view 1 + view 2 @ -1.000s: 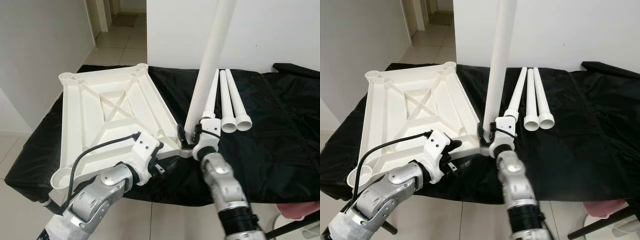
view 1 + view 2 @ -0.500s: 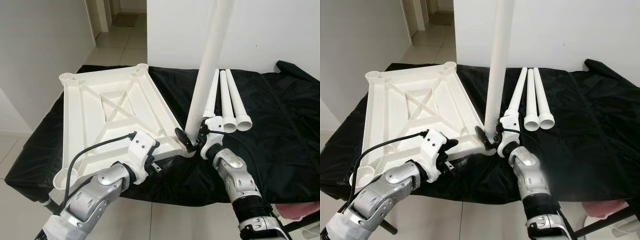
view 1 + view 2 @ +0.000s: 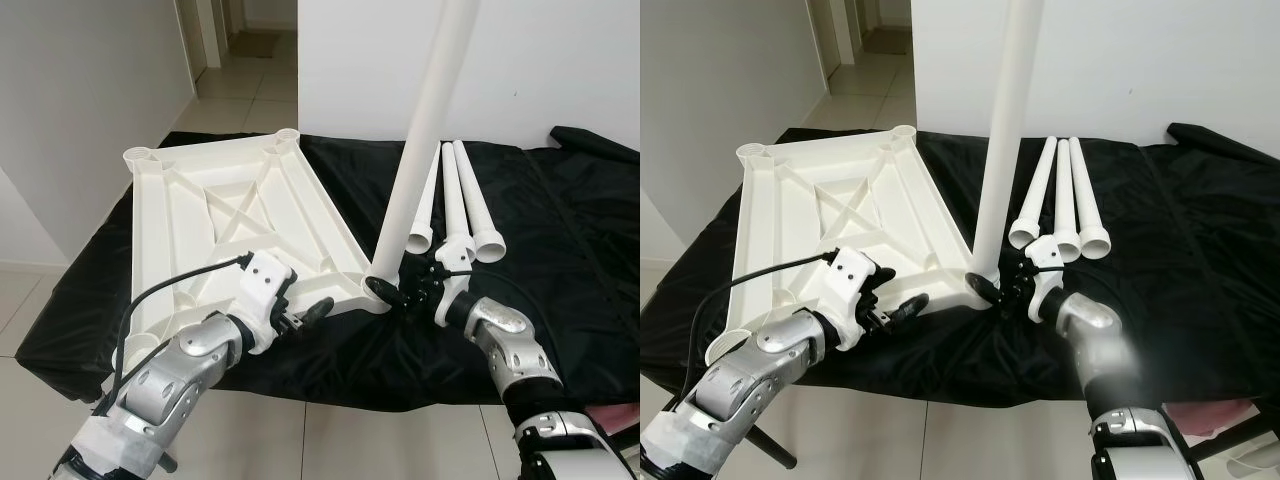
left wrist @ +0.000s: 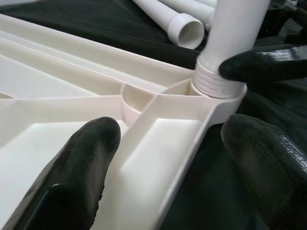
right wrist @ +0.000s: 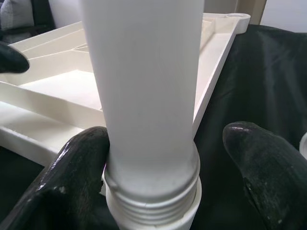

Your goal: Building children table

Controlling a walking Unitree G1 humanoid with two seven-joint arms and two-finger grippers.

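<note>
The left gripper (image 3: 300,315) reaches in from seven o'clock, its fingers spread and gripping nothing, straddling the near short edge of the upturned white table top (image 3: 215,215). That top lies ribs-up on the black cloth (image 3: 560,290), at about ten o'clock in the head views. It looks like hollow moulded plastic: light, stiff, smooth enough to slide on the cloth, so bracing it by the rim beside the corner seems the sensible hold.

At centre, the upright leg (image 3: 420,150) stands in the near right corner socket (image 3: 378,290), its threaded collar seated at the rim. The tube is probably light but long, so gripping low, just above the threads, should give the most control.

The right gripper (image 3: 405,293) comes in from four o'clock, forearm low and nearly level. One finger touches the leg's base; the other stands off, so it is loosened rather than clamped.

Three spare legs (image 3: 460,205) lie side by side at one o'clock.
</note>
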